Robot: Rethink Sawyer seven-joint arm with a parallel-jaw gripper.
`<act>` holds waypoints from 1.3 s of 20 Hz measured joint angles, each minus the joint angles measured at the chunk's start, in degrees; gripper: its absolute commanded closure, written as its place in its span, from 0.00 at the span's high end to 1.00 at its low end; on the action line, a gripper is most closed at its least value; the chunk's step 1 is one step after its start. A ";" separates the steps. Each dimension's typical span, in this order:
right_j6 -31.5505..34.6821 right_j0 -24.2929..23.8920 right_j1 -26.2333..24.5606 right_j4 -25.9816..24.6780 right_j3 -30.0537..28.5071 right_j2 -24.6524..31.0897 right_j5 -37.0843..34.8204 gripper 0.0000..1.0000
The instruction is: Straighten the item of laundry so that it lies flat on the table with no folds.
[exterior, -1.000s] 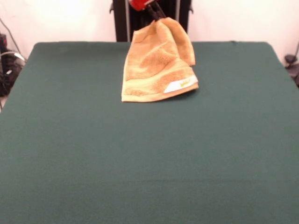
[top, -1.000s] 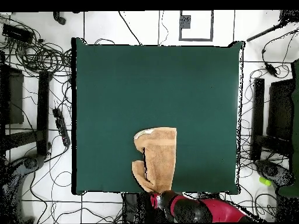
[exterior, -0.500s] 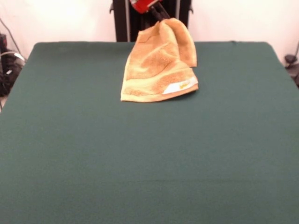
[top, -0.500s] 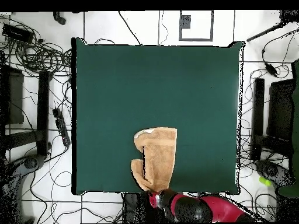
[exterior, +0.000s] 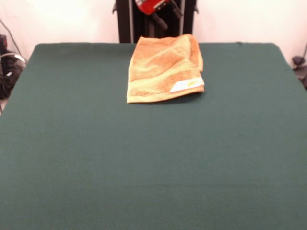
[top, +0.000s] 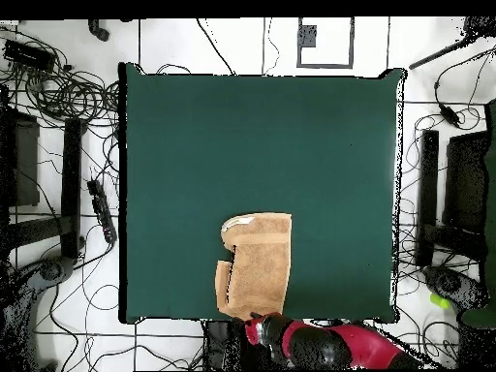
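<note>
The orange-tan towel [exterior: 163,67] lies on the green table [exterior: 144,163] close to its far edge, right in front of the robot. One side is doubled over, so it looks narrower than square. Its white label [exterior: 187,85] shows at the near right corner. My gripper [exterior: 168,14] hangs just above and behind the towel, open and empty, clear of the cloth. In the overhead view the towel [top: 260,266] lies near the bottom edge of the table [top: 262,145], with the gripper [top: 254,325] at that edge.
The black pedestal [exterior: 144,21] stands behind the table's far edge. In the overhead view, cables [top: 58,87] and black stands [top: 73,184] lie on the floor around the table.
The gripper has let go of the towel's raised corner and opened. The lifted part has dropped, and the towel now lies low on the table.
</note>
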State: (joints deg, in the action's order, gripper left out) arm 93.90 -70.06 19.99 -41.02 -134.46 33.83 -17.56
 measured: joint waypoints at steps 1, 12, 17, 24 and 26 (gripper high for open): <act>0.00 0.01 -0.11 0.00 0.03 0.05 -0.07 1.00; 0.00 -1.56 -1.87 2.58 1.87 3.54 -9.34 1.00; 0.00 -0.70 -4.22 3.00 6.09 5.26 -13.70 1.00; 0.00 0.96 -7.59 3.02 14.26 7.55 -15.12 1.00; -0.01 1.02 -8.43 3.01 16.09 8.23 -15.25 1.00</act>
State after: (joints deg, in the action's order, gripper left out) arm 93.89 -69.04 11.57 -38.01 -118.37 42.06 -32.81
